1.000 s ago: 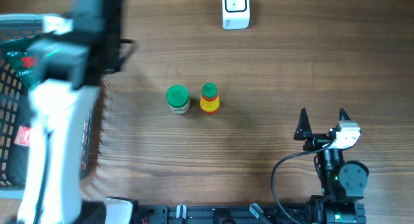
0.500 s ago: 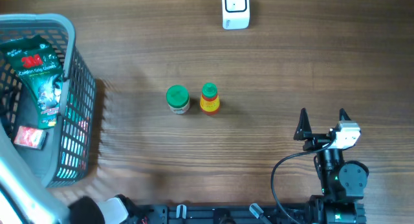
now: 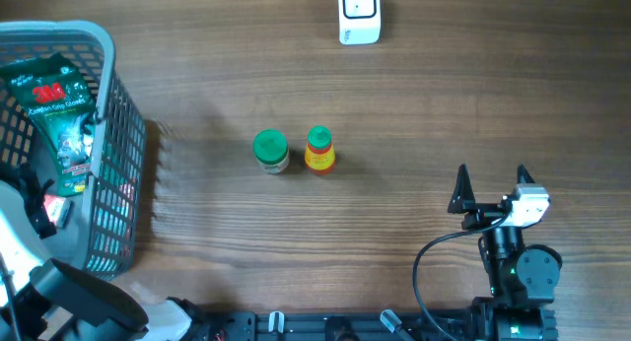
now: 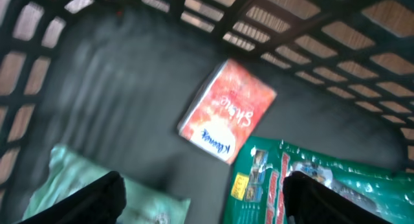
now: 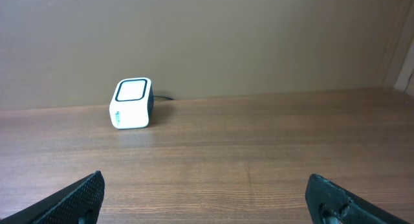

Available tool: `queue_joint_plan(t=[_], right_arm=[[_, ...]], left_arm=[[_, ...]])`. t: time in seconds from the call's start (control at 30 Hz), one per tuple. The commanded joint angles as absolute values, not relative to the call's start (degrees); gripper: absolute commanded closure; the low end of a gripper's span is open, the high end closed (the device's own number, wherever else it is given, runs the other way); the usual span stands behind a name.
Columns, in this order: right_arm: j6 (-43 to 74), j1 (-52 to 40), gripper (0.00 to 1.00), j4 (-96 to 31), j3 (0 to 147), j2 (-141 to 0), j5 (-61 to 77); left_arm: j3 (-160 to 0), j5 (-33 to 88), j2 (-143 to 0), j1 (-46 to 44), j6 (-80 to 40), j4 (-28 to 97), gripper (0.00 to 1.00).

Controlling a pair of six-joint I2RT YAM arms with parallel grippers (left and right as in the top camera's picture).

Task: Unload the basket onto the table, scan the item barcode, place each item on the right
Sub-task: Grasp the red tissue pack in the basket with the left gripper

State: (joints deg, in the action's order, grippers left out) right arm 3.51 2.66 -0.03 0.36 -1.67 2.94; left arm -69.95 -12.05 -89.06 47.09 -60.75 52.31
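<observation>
Now the left gripper (image 4: 204,188) gapes wide inside the grey plastic mesh basket (image 3: 123,183) — flat red tissue packet (image 4: 226,111) just ahead, green printed pouch (image 4: 310,182) beside one finger.

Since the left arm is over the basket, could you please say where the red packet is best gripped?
Probably across the long edges of the red packet, from above: it lies flat on the basket floor, and the walls block sideways approaches.

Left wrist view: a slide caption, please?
Left hand, open, above a red tissue pack and green packet in the grey basket.
</observation>
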Motion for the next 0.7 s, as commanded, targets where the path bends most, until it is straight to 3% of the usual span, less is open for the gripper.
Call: queue_joint_plan(t=[0.0,0.07,0.17,0.33,0.5,0.6,0.67], right_arm=[[3.01,2.42,0.0,0.12,0.3,-1.67,2.61],[3.01,2.42,0.0,0.12,0.3,-1.67,2.61],[3.01,2.42,0.0,0.12,0.3,-1.67,2.61],[3.01,2.42,0.0,0.12,0.3,-1.67,2.59],[3.01,2.42,0.0,0.12,0.3,-1.67,2.59],[3.01,2.42,0.0,0.12,0.3,-1.67,2.59],[3.01,2.42,0.0,0.12,0.3,-1.67,2.59]], left_arm=[[-65.39,-10.96,-89.19,48.82,-57.19,48.14,0.15],[-63.02,-11.03,-89.58,49.04,-57.17,45.5,0.16],[-59.88,-11.79,-91.22,49.04,-57.17,41.54,0.29],[-59.79,-12.01,-95.22,49.04,-57.17,38.35,0.3],[-59.79,-12.25,-99.04,49.04,-57.19,37.15,0.45],[-59.77,-12.23,-101.25,49.04,-57.21,36.38,0.65],[-59.77,-12.25,-102.32,49.04,-57.21,36.34,0.83]])
